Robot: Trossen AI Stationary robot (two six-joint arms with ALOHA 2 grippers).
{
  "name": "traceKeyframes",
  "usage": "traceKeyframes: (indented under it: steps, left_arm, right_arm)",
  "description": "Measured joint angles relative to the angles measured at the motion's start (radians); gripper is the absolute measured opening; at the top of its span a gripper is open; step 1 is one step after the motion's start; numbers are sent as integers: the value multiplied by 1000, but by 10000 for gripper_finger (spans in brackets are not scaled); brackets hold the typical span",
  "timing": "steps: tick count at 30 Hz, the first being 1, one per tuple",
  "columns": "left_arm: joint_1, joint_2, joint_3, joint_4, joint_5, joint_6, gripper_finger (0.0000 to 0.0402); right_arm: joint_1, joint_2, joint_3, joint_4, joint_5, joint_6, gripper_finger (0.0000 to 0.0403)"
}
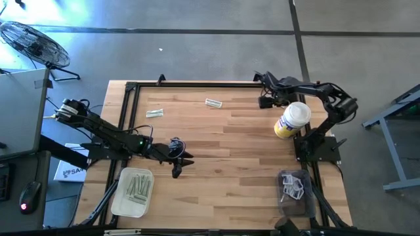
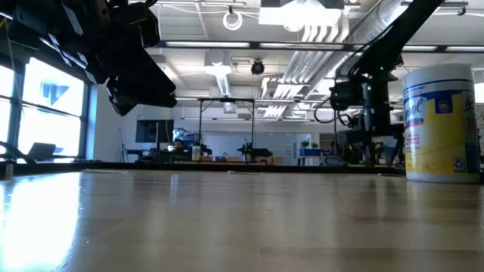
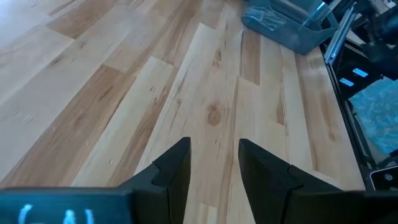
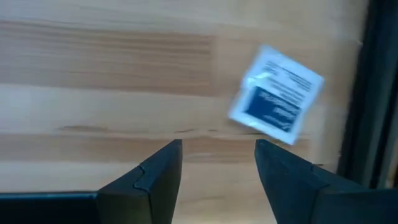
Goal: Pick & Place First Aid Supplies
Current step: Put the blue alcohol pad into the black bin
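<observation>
A white square packet with a blue mark lies flat on the wood by the black frame rail, just beyond my right gripper. That gripper points down at the table's far right corner, open and with nothing between its fingers. Two pale strip packets lie flat near the far edge. My left gripper hovers over the table's near left part; the left wrist view shows it open above bare wood.
A yellow bottle with a white cap stands just on the near side of my right gripper, and it looms large at the right in the low view. A pale tray holding strips sits near left. A clear bin holding white packets sits near right.
</observation>
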Motion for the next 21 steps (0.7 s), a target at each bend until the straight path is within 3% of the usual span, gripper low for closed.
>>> traceKeyframes:
  steps: [12,21]
  left_arm:
    - [0,0,0,-6,-1,0,133]
    - [0,0,0,-10,2,2,133]
  right_arm:
    - [-20,-6,-55,149,80,84,166]
    - [23,-6,-100,224,198,216,150]
